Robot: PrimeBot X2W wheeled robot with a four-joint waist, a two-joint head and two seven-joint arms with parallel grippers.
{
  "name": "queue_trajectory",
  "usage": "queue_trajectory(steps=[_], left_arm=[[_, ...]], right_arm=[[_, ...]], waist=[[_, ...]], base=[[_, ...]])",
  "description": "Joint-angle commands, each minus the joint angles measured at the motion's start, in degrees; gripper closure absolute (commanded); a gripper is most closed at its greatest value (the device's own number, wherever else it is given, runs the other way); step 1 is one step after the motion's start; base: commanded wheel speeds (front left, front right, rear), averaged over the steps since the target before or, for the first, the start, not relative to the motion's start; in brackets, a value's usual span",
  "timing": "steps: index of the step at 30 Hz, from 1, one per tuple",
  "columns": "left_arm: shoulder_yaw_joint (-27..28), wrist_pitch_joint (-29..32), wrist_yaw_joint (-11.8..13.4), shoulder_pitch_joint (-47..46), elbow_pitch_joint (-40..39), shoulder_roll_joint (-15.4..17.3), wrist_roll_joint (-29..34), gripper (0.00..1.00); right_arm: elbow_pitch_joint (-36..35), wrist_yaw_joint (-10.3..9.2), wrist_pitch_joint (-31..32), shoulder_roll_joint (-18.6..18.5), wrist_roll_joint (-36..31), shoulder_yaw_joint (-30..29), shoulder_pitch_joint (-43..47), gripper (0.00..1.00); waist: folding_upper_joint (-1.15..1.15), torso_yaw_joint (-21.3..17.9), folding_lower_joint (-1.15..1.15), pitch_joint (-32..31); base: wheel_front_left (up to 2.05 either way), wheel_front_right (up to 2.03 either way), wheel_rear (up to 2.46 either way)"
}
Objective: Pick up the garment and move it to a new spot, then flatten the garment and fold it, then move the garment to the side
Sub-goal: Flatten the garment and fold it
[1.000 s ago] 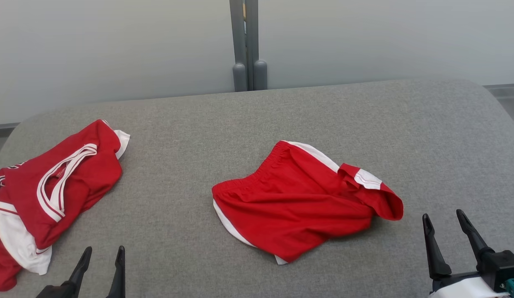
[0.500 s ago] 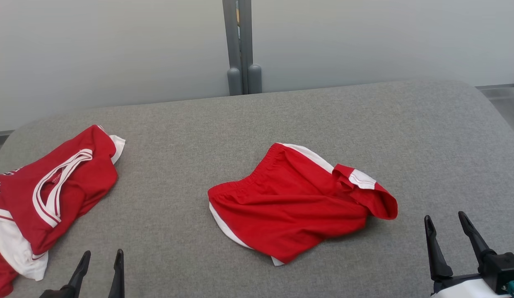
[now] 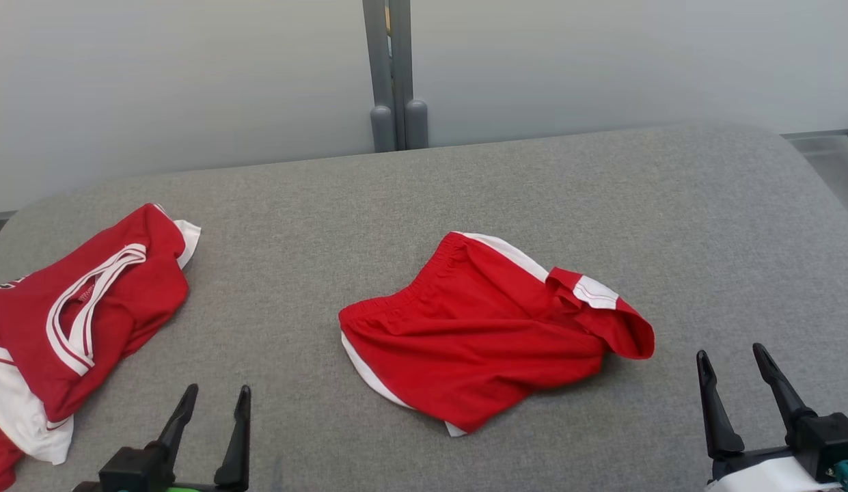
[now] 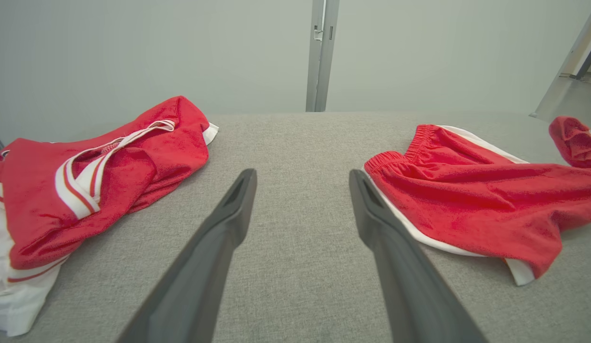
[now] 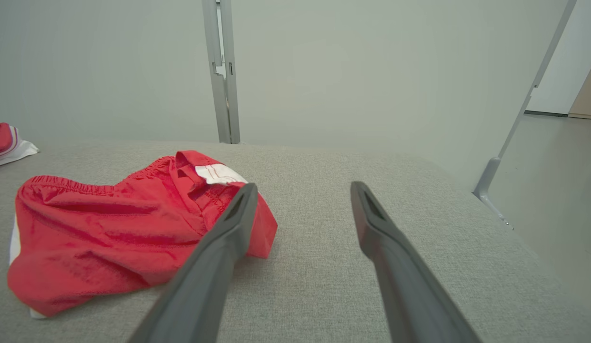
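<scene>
1. The red shorts [image 3: 485, 335] sit crumpled in the middle of the grey table [image 3: 328, 205]. The waistband is bunched toward the far side and one leg hem is flipped over, showing white trim. Nothing is flattened yet.
2. The left gripper [image 3: 218, 389] hovers at the table's near edge, left of centre, fingers spread wide and holding nothing.
3. The right gripper [image 3: 730, 352] waits at the near edge toward the table's right end, equally wide and equally empty, close to the flipped leg but not touching it.
4. With both grippers spread and off the cloth, this reads as a ready stance, and the pick-up has not yet begun.
5. A red-and-white heap [image 3: 89, 307] lies at the table's left end, well apart from the shorts, so the right half looks the likelier new spot.
</scene>
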Motion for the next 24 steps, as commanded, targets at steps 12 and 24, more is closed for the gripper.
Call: queue_trajectory(steps=[12,24], left_arm=[[-12.4,11.1,-0.2,-17.7,12.9,-2.2,-17.7,0.0],[-15.0,16.7,-0.2,-28.0,27.2,-2.3,-23.1,0.0]], right_arm=[[-1.6,-0.03,-0.2,0.0,0.5,2.7,-3.4,0.0],[-1.0,-0.02,-0.2,0.9,1.0,3.2,-6.0,0.0]], waist=[[0.0,-3.3,0.0,5.4],[0.0,-8.1,0.0,9.1]], base=[[0.0,0.0,0.0],[0.0,0.0,0.0]])
